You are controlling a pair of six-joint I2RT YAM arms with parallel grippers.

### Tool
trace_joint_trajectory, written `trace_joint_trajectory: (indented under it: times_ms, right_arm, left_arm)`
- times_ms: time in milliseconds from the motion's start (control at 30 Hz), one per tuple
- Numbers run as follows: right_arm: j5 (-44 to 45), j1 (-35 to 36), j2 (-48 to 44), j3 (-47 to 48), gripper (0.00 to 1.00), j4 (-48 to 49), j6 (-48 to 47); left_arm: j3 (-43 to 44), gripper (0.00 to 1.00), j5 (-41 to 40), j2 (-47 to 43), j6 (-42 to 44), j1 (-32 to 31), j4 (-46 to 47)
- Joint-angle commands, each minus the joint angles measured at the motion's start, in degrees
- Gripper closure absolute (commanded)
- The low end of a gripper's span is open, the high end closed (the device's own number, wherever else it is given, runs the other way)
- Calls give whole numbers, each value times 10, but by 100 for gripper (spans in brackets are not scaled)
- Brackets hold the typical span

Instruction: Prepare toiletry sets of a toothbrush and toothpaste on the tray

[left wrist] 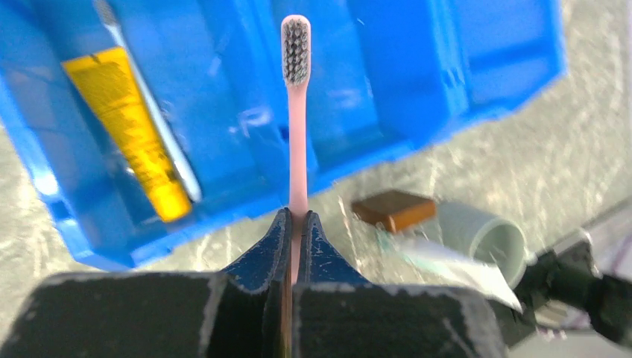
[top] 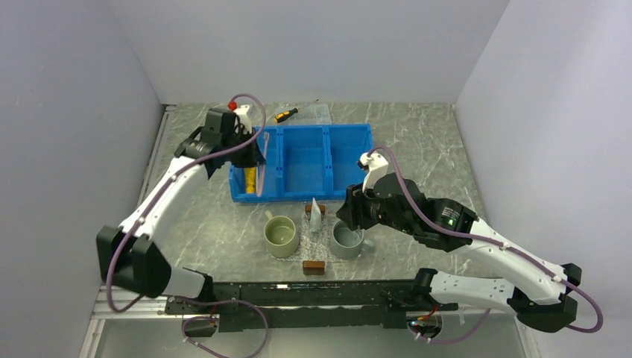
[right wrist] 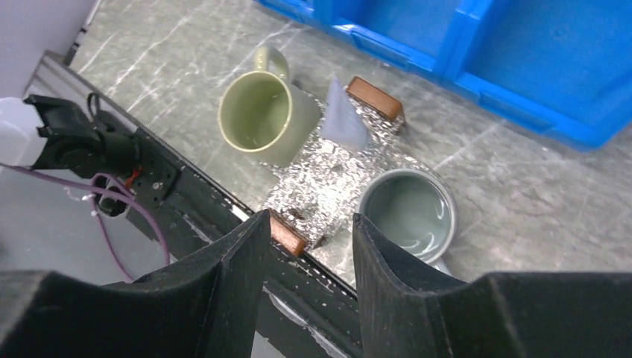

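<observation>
Toothbrush point(left wrist: 297, 142), thin pink plastic, clamped in left gripper point(left wrist: 296, 221), bristles pointing away over blue plastic bin point(left wrist: 514, 82) (yellow tube point(left wrist: 128, 123) inside); right gripper point(right wrist: 309, 250) parted, empty.

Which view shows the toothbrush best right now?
Left wrist: the toothbrush runs full length up the frame, bristles clear, handle pinched in the left gripper. Top external shows only a thin pale line over the blue bin. Right wrist doesn't show it.

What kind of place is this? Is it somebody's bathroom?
Probably not. It looks like a robot test booth: two robot arms bolted at a table's edge, bare white walls around it, and a blue bin of supplies.
</observation>
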Motion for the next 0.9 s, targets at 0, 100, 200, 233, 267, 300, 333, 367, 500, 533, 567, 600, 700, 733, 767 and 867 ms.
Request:
trace_joint_trajectory:
  times_ms: [0, 100, 200, 233, 267, 300, 333, 367, 500, 533, 567, 600, 700, 733, 767, 867]
  right_arm:
    - [-47, 1, 0, 20, 53, 72, -46]
    - [-75, 1, -12, 3, 51, 115, -59]
    - [-96, 1, -15, -9, 50, 146, -73]
    - [-102, 1, -12, -8, 50, 151, -78]
    - [-108, 1, -8, -7, 50, 155, -84]
    - [-113, 1, -2, -5, 50, 157, -88]
    - [-123, 1, 3, -3, 50, 161, -92]
    - [-138, 1, 8, -1, 49, 165, -97]
    - [-181, 2, 21, -1, 44, 184, -110]
    - [-184, 2, 22, -3, 43, 188, -110]
    - [-185, 2, 25, -3, 43, 188, -109]
    - [-186, 1, 28, -1, 43, 186, -110]
    - [-208, 2, 41, 6, 43, 175, -119]
    - [-221, 1, 45, 9, 43, 173, -123]
    - [-235, 1, 48, 13, 43, 171, -128]
    - [-272, 2, 54, 18, 43, 161, -140]
  left_arm:
    - [-59, 100, 107, -90, 18, -7, -8]
    - [-103, 100, 159, -141, 21, -8, -10]
    - [-151, 100, 234, -188, 20, -9, -3]
    - [-172, 100, 258, -203, 20, -10, 3]
    - [-188, 100, 278, -220, 21, -11, 9]
    - [-202, 100, 295, -235, 20, -12, 14]
    - [-218, 100, 313, -250, 22, -13, 20]
    - [-232, 100, 329, -263, 22, -15, 26]
    - [-294, 100, 419, -303, -1, -29, 80]
    - [-303, 100, 433, -311, -2, -35, 86]
    - [-309, 100, 440, -318, -1, -42, 87]
    - [-315, 100, 444, -328, 1, -50, 88]
    - [-330, 100, 453, -354, 9, -77, 91]
    - [-333, 100, 458, -364, 14, -88, 92]
    - [-334, 100, 463, -372, 20, -98, 92]
    - [-333, 100, 470, -397, 37, -125, 85]
